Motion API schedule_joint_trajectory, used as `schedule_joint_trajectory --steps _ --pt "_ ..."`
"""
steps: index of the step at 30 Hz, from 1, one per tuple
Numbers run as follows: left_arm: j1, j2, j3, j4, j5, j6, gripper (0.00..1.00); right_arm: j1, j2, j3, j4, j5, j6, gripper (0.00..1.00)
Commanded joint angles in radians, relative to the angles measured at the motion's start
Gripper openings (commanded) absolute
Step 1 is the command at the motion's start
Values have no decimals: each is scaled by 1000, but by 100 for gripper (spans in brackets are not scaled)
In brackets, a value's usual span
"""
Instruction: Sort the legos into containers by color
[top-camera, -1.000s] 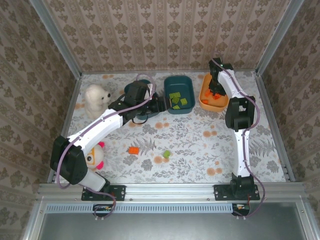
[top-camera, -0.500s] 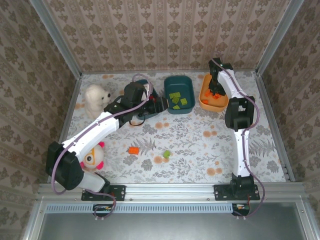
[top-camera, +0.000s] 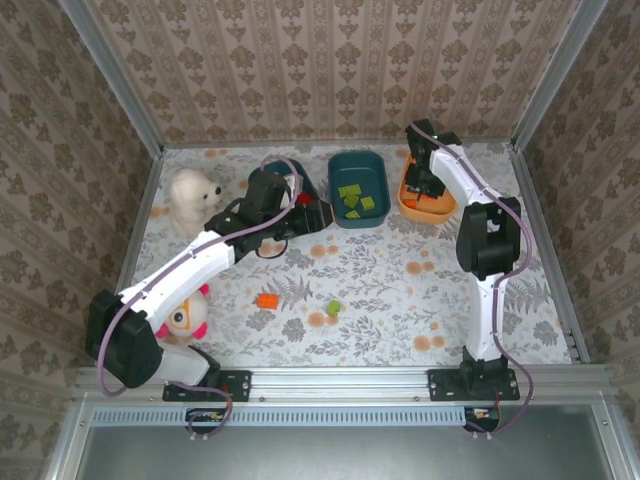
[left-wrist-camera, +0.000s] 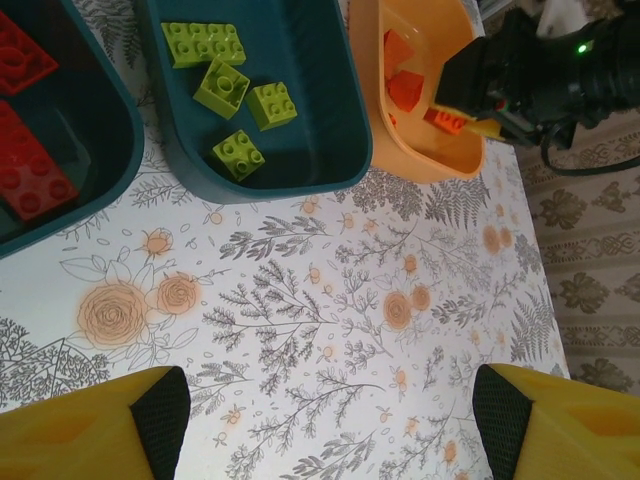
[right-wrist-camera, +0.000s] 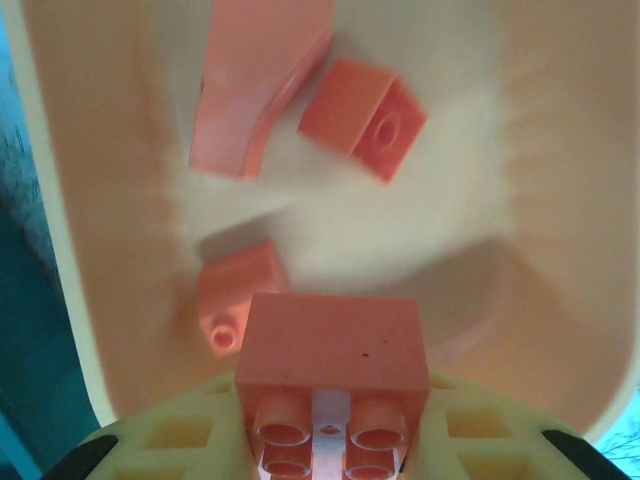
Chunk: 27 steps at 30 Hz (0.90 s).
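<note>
Your R gripper (right-wrist-camera: 330, 455) clamped an orange lego (right-wrist-camera: 332, 350) over the orange bin (right-wrist-camera: 575, 150) by the bench (left-wrist-camera: 330, 300) far edge; L gripper (left-wrist-camera: 330, 410) hung open, empty.

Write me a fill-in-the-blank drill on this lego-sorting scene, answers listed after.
The held lego in the right pincer, over the orange bin, is ____.
The middle teal bin holds ____ green legos.
The loose lego right of the loose orange lego is ____.
The left pincer hangs with jaws ____.
Missing words: orange, four, green, open.
</note>
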Motion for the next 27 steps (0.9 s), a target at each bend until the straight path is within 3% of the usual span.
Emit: schedule_joint_trajectory --steps 1,16,24,27 --pt "-8 -43 -15 -9 -17 -13 78 -13 -1 -35 26 -55 29 28" --pt "-9 -62 -21 -29 -32 -14 78 -101 183 122 -34 -253 22 29" --pt "-9 -52 -17 -25 -32 -17 78 -175 238 180 -86 -339 13 39" --pt "-9 -46 -13 -23 -30 -17 78 -189 252 220 -123 -325 -10 48"
